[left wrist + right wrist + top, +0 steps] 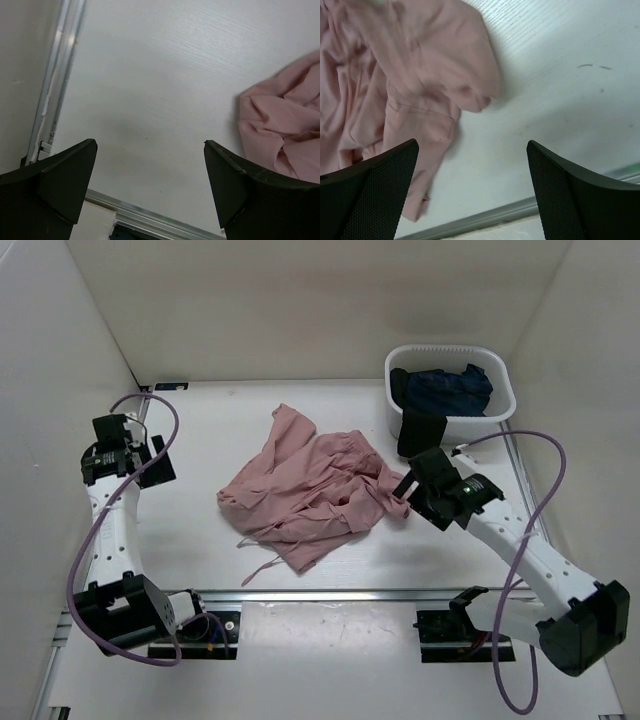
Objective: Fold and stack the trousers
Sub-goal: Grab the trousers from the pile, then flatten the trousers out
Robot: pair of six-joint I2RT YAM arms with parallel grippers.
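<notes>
White arms [112, 530], black joints [125, 608] (purple cables [522, 433])

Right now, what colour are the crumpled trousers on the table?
Dusty pink, plain; the trousers show best in the top external view.

From my right wrist camera, the dusty-pink trousers [395, 80] lie crumpled on the white wood-grain desk [560, 110], filling the left and far part of the view. One rounded fold ends near the middle. The two dark right jaws stand wide apart at the near corners, gripping nothing. Cloth runs behind the left one. A metal rail [485, 216] crosses the near edge.
</notes>
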